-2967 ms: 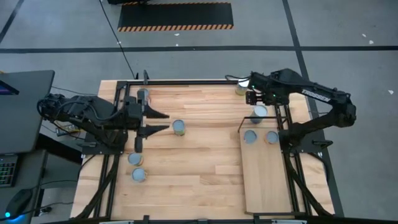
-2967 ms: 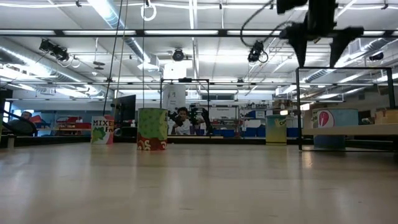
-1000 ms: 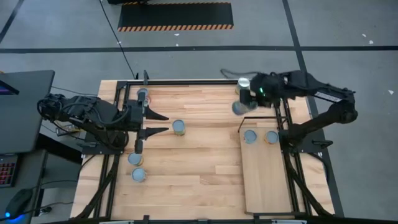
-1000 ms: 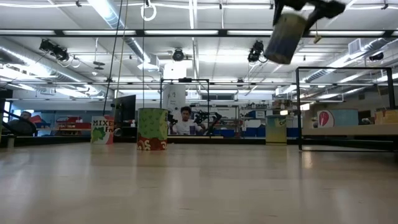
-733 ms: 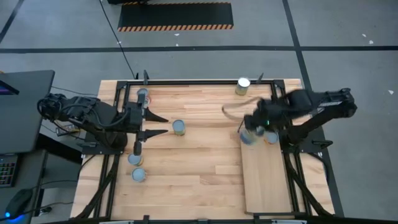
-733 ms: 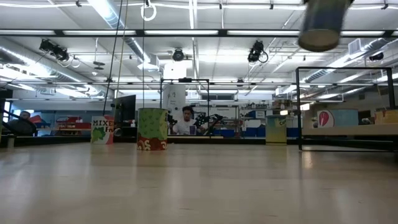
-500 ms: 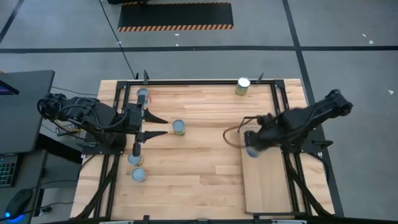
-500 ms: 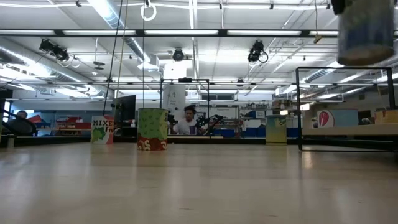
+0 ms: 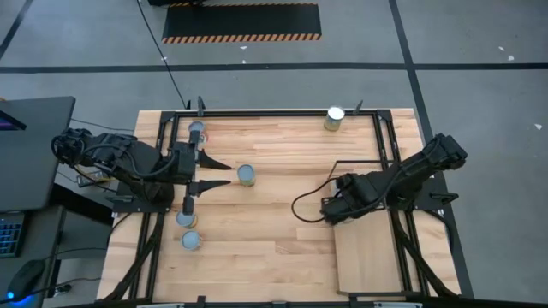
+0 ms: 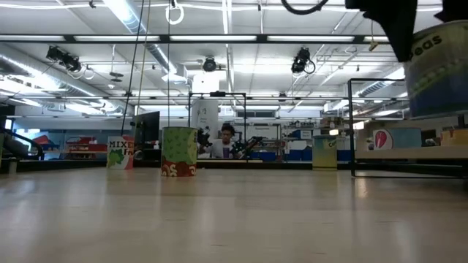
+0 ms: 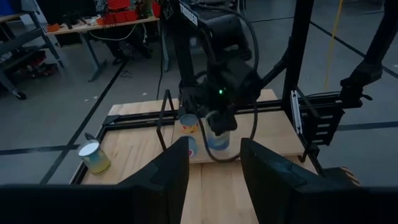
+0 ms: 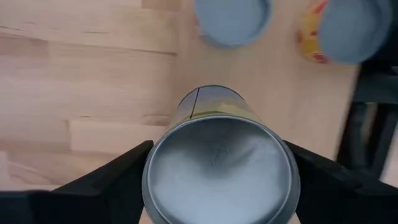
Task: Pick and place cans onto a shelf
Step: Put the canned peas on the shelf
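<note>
The right end effector (image 12: 217, 186) is clamped on a can (image 12: 219, 167), one dark finger on either side of its rim. In the high view this arm is folded low over the left edge of the shelf (image 9: 370, 257), toward its far end, and the can itself is hidden beneath the wrist. The right wrist view shows the held can above the pale board, near its edge with the worktop (image 9: 274, 231), and two cans already standing on the shelf just beyond it (image 12: 233, 18) (image 12: 348, 28). The low view shows the can (image 10: 439, 69) raised clear of the surface.

Step in hand, by my judgement: transport finished, placement about to begin. The next move calls for a straight descent onto bare board, short of the two placed cans and inside the black frame edge, then release once the base is seated.

The left end effector (image 9: 218, 169) waits over the worktop's left side with its fingers apart, near a loose can (image 9: 247, 175). Further cans remain on the worktop: (image 9: 336, 117), (image 9: 197, 131), (image 9: 185, 219), (image 9: 190, 240).
</note>
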`<state>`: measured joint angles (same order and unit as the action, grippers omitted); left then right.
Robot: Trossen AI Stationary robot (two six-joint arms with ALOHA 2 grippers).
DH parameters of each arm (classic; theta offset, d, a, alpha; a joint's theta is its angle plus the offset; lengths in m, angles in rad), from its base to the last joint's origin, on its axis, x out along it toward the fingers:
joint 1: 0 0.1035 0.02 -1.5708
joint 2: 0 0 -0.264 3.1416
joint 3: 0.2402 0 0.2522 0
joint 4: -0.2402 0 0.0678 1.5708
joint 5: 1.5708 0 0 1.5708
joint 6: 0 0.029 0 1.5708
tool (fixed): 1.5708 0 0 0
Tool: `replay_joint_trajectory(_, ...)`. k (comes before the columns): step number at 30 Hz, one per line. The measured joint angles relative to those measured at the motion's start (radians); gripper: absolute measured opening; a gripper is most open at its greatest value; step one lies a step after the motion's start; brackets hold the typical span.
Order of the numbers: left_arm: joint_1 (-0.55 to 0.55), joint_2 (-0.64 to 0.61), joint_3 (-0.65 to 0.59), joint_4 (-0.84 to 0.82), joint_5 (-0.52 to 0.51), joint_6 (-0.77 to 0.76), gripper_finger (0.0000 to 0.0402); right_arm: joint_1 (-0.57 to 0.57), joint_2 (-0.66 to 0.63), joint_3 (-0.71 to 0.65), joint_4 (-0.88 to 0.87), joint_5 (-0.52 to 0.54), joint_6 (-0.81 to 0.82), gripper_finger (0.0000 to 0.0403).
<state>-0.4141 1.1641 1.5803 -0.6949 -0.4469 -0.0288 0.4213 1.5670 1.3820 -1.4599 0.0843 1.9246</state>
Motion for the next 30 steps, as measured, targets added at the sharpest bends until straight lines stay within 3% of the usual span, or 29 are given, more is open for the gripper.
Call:
replay_joint_trajectory(4, 0.000, 0.000, 0.000, 0.000, 0.000, -0.001, 0.0151, -0.032, -0.040, -0.094, 0.104, -0.029, -0.037, 0.0321)
replay_joint_trajectory(10, 0.000, 0.000, 0.000, 0.000, 0.000, -0.023, 0.0151, -0.028, -0.144, -0.208, 0.162, -0.032, 0.048, 0.0321)
replay_joint_trajectory(20, 0.000, 0.000, 0.000, 0.000, 0.000, -0.037, 0.0151, -0.028, -0.178, -0.298, 0.287, -0.035, 0.070, 0.0330)
replay_joint_trajectory(30, 0.000, 0.001, 0.000, 0.001, 0.000, -0.032, 0.0151, -0.028, -0.195, -0.316, 0.255, -0.036, 0.090, 0.0342)
